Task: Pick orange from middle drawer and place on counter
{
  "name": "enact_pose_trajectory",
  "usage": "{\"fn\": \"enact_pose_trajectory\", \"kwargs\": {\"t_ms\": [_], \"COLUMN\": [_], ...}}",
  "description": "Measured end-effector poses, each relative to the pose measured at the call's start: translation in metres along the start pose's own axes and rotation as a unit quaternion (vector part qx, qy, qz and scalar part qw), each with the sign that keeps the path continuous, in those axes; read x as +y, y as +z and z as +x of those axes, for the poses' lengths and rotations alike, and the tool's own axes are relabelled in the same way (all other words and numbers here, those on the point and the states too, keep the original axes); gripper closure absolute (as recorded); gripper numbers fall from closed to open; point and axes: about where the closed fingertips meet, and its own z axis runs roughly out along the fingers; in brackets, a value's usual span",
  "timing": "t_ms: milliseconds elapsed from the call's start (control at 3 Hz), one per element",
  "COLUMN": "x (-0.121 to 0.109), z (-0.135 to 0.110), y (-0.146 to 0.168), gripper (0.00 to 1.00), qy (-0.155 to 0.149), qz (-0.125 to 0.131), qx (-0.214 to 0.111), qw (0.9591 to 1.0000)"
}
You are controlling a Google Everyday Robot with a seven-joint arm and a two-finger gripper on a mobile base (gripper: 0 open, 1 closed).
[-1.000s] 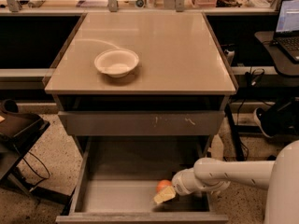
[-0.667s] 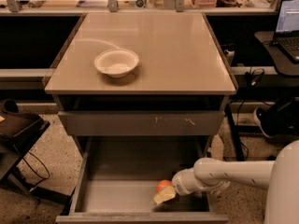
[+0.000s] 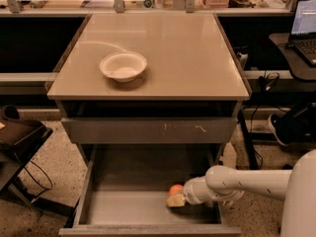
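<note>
- We see one orange (image 3: 176, 189). It sits low in the middle drawer (image 3: 128, 209), on the grey floor, close to the right wall and near the front lip.
- We see one middle drawer, and it is pulled wide open. The orange is the only loose thing we can see inside it.
- We see one gripper (image 3: 176, 200). It is down inside the drawer, right at the orange and just in front of it. The two look like they touch.
- We cannot tell if the gripper is gripping the orange or only resting by it.
- We see one white arm (image 3: 247, 181). It reaches in from the right side, over the drawer's right wall.
- Above the open drawer we see one flat grey drawer front (image 3: 148, 130) with pale scratches. It is shut.
- On top is one counter (image 3: 187, 58), smooth and beige.
- One white bowl (image 3: 123, 66) stands on the counter, on its left half, well apart from the orange.
- Far right, we see one laptop (image 3: 303, 28) on a dark stand.
</note>
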Motion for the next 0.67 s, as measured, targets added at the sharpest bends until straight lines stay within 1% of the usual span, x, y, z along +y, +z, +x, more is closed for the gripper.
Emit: {"fn": "enact_pose_trajectory", "kwargs": {"t_ms": [333, 667], "x": [0.002, 0.016], "z": [-0.004, -0.019], "y": [-0.005, -0.05], "gripper": [0.65, 0.88], "qy": [0.0, 0.001], "qz": [0.0, 0.025], "qx": [0.0, -0.038], "qw": [1.0, 0.999]}}
